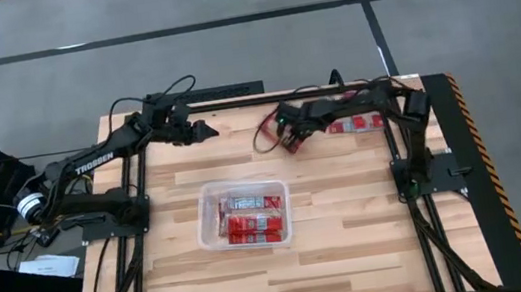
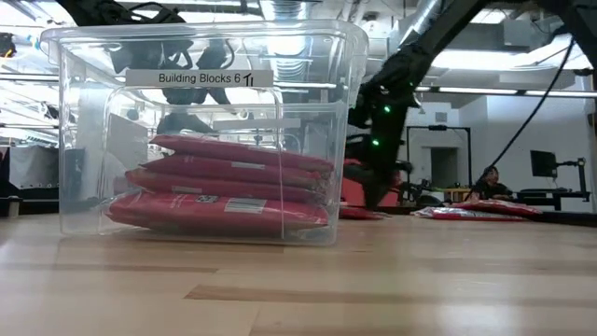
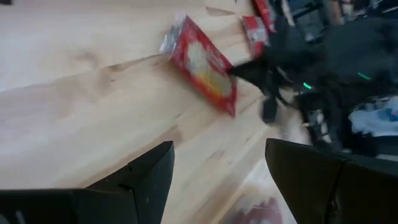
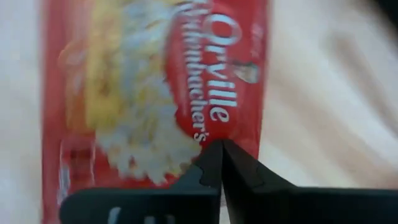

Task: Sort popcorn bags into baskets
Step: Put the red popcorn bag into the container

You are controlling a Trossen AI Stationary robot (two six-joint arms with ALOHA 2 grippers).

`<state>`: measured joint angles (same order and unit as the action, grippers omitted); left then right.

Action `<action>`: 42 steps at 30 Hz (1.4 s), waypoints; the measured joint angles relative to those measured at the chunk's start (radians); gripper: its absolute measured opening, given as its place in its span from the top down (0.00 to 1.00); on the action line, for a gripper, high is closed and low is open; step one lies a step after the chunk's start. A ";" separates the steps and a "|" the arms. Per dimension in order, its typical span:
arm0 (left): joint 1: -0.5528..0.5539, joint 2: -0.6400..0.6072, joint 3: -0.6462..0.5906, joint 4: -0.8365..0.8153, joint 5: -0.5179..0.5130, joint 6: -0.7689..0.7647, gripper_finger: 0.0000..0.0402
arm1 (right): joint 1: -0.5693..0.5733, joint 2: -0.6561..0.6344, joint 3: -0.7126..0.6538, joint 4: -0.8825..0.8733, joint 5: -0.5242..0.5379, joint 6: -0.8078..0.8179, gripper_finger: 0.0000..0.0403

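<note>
I have the left gripper hanging over the table's far left part, jaws wide and empty, with bare wood under it and the tub between it and the near edge. In its wrist view the fingers frame open board.

The tub sits mid-table, nearer the front edge, clear on all sides; there is free wood between it and both arms. Several bags lie stacked flat inside it, red with pale panels.

Right of centre, near the far edge, my right gripper is pinched shut on the rim of one bag. The fingers meet at the red border beside the "Orville" lettering; the front shows a yellow-white popcorn print. From the left wrist view that bag tilts against the board.

Further right, close to the far edge, more bags lie on the wood by the right arm.
</note>
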<state>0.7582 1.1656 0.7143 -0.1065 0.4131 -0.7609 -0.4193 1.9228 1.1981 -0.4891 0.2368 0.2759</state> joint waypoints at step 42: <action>0.000 0.341 0.001 0.284 0.150 -0.031 0.40 | 0.093 0.064 0.025 0.256 -0.164 -0.046 0.96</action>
<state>0.7586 1.5066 0.7151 0.1780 0.5629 -0.7918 -0.3263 1.9865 1.2234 -0.2328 0.0727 0.2300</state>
